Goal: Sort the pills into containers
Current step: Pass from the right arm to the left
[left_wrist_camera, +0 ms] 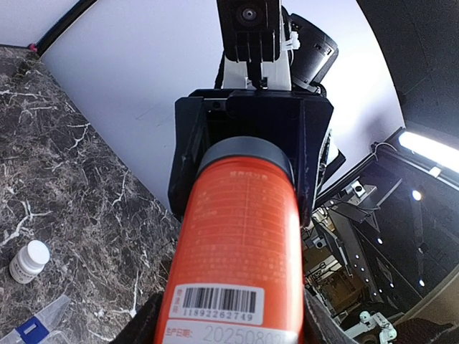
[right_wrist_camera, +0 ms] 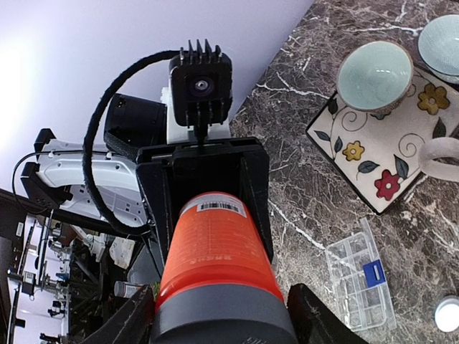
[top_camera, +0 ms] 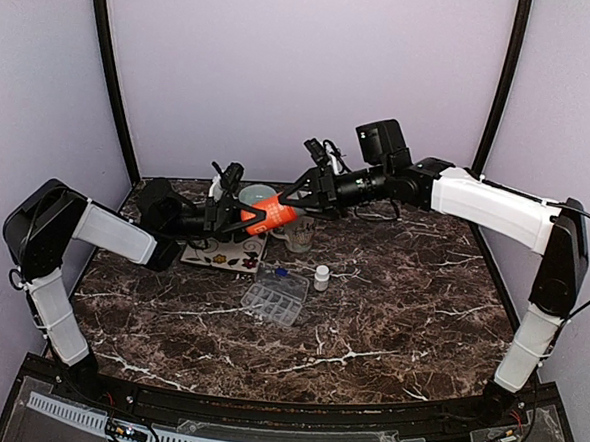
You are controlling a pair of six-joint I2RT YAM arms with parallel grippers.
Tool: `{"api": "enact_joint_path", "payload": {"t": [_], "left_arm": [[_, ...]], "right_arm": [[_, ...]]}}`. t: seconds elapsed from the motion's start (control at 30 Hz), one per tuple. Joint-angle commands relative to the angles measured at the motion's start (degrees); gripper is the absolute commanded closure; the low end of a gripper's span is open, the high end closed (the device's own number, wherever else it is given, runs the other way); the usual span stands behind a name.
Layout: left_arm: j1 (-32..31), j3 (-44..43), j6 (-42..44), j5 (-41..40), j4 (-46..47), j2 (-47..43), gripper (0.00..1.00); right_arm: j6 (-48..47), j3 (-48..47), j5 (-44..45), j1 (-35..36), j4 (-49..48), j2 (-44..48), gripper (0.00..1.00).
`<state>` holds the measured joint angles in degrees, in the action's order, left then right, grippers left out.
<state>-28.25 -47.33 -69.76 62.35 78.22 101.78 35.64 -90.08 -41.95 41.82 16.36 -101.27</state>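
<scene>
The orange bottle [top_camera: 271, 216] hangs above the desk, just left of its middle. The left fingers [right_wrist_camera: 153, 208] are clamped on its base. The right fingers [left_wrist_camera: 310, 158] surround its cap [right_wrist_camera: 222, 324]; I cannot tell if they press. A weak hold could drop it and spill pills.

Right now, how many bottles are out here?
2. An orange bottle is up in the air between the left hand and right hand; a small white bottle stands on the table beside the clear pill box. Others may be hidden.
</scene>
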Motion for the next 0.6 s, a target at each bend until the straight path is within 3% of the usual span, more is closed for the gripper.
{"api": "enact_joint_path", "payload": {"t": [0.0, 0.27, 0.57], "left_arm": [[0.5, 0.8, 3.4, 2.2, -1.0, -4.0, 0.79], [0.6, 1.3, 5.9, 2.5, -4.5, -6.2, 0.79], [1.0, 1.6, 9.3, 3.1, -9.1, -7.9, 0.79]], "right_arm": [[-1.3, -0.5, 2.8, -1.0, 1.0, 1.9, 0.37], [-1.9, -0.9, 3.1, -1.0, 2.0, 2.0, 0.3], [-2.5, -2.4, 2.6, -1.0, 3.8, 1.0, 0.31]]}}
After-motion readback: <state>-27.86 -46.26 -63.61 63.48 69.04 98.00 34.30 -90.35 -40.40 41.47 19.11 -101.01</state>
